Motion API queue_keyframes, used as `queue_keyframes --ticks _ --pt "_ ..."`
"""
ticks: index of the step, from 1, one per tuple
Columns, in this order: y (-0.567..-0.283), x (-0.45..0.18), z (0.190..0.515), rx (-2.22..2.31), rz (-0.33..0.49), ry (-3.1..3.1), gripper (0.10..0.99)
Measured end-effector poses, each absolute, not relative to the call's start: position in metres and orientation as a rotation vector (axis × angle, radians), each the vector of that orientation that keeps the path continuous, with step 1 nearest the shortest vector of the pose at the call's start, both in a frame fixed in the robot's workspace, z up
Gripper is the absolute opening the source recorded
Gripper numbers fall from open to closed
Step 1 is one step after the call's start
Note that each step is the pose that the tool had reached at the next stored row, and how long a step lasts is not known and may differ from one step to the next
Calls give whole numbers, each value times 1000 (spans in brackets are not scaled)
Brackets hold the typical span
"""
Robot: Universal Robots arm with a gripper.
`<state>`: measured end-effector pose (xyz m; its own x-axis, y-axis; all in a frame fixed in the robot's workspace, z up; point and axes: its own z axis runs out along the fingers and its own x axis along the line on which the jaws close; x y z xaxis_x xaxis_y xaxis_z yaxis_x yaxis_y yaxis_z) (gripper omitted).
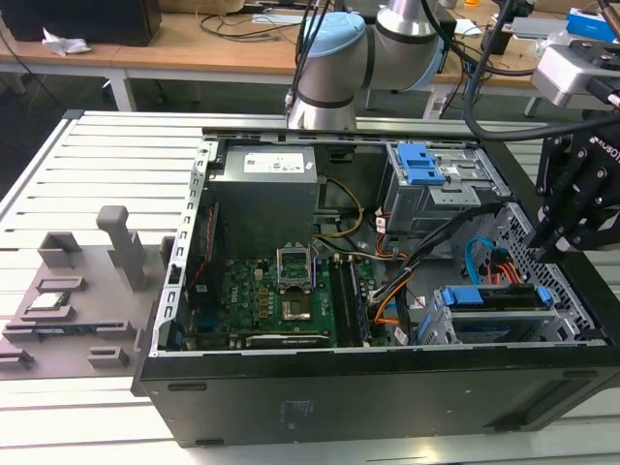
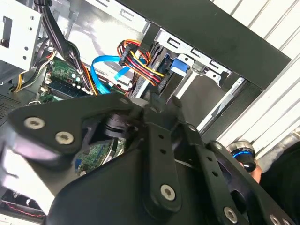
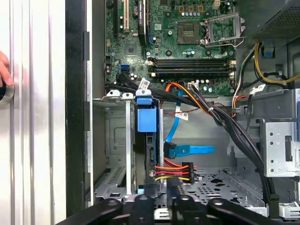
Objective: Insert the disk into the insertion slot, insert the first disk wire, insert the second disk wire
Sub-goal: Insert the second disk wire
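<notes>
The disk (image 3: pixel 149 154) already stands in the insertion slot (image 3: pixel 114 96), with the red-and-yellow wire bundle (image 3: pixel 178 171) plugged against its end. The second disk wire (image 3: pixel 194 150) reaches it too, though I can't tell if it's seated. The gripper (image 1: pixel 557 228) hovers just above; whether it's open or closed I can't tell. Black cables (image 3: pixel 234 126) crowd close by, and a person's hand (image 3: pixel 3 70) rests outside the case.
</notes>
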<state>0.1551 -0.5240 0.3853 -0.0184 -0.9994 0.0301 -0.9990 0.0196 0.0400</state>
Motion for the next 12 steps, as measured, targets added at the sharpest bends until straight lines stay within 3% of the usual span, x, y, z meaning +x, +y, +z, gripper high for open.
queue_keyframes --ticks 1,12 --pt "-524 155 385 2165 -12 -2207 302" --pt "-516 151 384 2166 -12 -2207 302"
